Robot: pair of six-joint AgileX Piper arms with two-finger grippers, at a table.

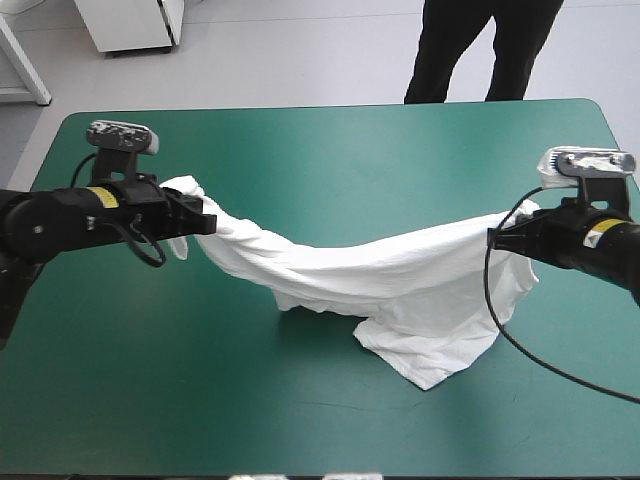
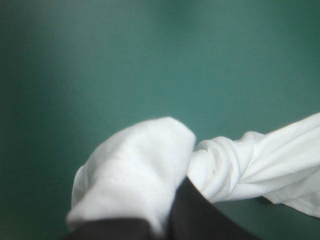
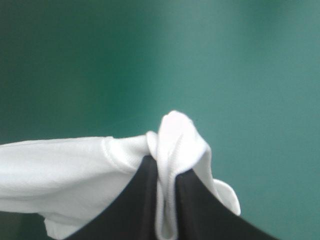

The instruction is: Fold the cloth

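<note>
Nearest me, a low corner of the white T-shirt [image 1: 420, 300] trails on the teal-green cover [image 1: 150, 380], right of the table's middle. Farther back the rest hangs as a sagging band between the arms. The left gripper [image 1: 205, 218] and right gripper [image 1: 497, 240] each pinch a bunched end, jaws all but closed.

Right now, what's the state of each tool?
Left tool: shut on the T-shirt, holding one bunched end off the table.
Right tool: shut on the T-shirt, holding the opposite end.
</note>
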